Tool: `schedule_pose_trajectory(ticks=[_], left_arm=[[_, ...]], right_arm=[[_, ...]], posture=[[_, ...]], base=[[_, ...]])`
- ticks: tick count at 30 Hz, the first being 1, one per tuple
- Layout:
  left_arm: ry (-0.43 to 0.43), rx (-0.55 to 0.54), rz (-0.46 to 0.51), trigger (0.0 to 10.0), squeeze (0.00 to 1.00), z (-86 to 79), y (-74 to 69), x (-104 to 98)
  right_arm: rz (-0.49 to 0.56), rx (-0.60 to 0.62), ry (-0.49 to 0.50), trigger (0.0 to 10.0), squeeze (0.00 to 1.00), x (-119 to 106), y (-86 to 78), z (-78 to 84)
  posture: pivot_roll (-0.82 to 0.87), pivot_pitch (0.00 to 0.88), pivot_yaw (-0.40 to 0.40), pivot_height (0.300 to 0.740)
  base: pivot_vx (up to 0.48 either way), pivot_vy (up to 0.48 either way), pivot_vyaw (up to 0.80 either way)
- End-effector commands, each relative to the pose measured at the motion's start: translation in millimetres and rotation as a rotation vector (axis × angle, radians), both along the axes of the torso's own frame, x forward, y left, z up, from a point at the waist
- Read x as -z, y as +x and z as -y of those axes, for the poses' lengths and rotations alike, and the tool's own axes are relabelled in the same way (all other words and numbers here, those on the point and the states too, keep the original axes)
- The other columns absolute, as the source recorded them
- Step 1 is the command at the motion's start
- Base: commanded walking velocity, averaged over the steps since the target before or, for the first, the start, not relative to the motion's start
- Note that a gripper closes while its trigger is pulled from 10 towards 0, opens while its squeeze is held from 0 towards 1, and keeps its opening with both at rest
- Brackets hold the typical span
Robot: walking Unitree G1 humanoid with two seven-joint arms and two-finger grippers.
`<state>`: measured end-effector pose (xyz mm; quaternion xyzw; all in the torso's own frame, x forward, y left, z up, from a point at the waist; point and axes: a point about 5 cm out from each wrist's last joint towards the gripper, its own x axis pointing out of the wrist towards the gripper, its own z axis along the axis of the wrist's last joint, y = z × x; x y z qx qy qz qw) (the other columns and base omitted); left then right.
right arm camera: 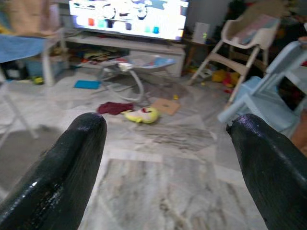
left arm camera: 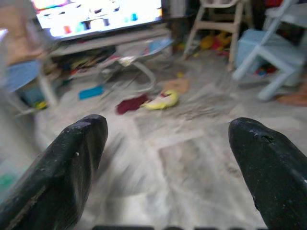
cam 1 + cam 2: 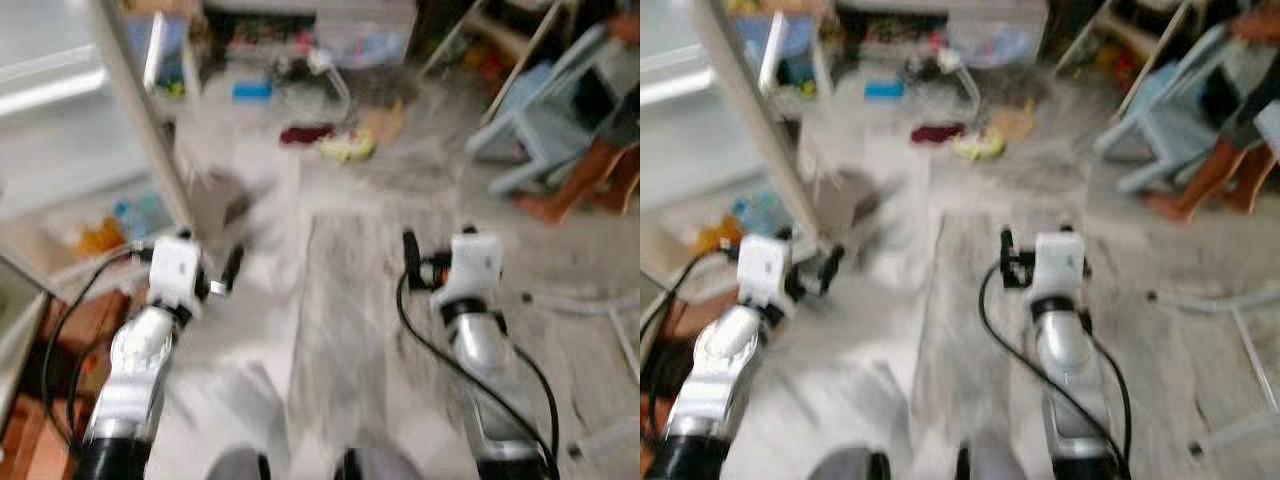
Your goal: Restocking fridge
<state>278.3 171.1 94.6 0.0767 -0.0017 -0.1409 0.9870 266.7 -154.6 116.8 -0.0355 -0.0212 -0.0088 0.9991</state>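
Note:
The whole head view is blurred. At the far left stands a white fridge (image 3: 60, 130) with a tall grey door edge (image 3: 140, 120) slanting across it. Low inside it lie blurred orange and blue items (image 3: 105, 232). My left gripper (image 3: 228, 270) hovers over the marble floor just right of that edge, open and holding nothing. My right gripper (image 3: 410, 255) is held out level with it over the middle of the floor, also open and holding nothing. In the wrist views both pairs of black fingers (image 2: 72, 167) (image 1: 72, 163) stand wide apart, with bare floor between them.
A person's bare legs (image 3: 580, 180) and a light blue chair (image 3: 540, 130) are at the right. A yellow toy (image 3: 347, 147), a red cloth (image 3: 305, 133) and cardboard lie ahead. A TV (image 1: 129, 14) and a high chair (image 1: 249, 38) stand beyond. White tubing (image 3: 600, 300) lies at the right.

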Motion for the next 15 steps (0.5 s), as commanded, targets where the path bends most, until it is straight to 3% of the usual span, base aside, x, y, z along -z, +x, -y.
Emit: schedule_pose_trajectory(ticks=[1, 5, 15], left_arm=[[0.006, 0.015, -0.016, 10.0, 0.00, 3.6, -3.1, 4], [-0.050, -0.035, -0.045, 10.0, 0.00, -3.6, -4.9, 7], [-0.062, -0.012, -0.031, 10.0, 0.00, -1.4, -4.3, 4]], right_arm=[[-0.007, 0.035, 0.015, 10.0, 0.00, 0, -1.6, 6.7], [0.006, 0.033, -0.018, 10.0, 0.00, -2, -1.8, 7.6], [0.023, -0.055, -0.013, 10.0, 0.00, -6, -1.3, -2.1]], posture=[[-0.06, 0.099, -0.025, 0.740], [-0.07, 0.105, -0.031, 0.740], [-0.07, 0.110, -0.038, 0.740]], base=[[0.450, 0.000, -0.80], [0.456, 0.000, -0.80], [0.464, 0.000, -0.80]])
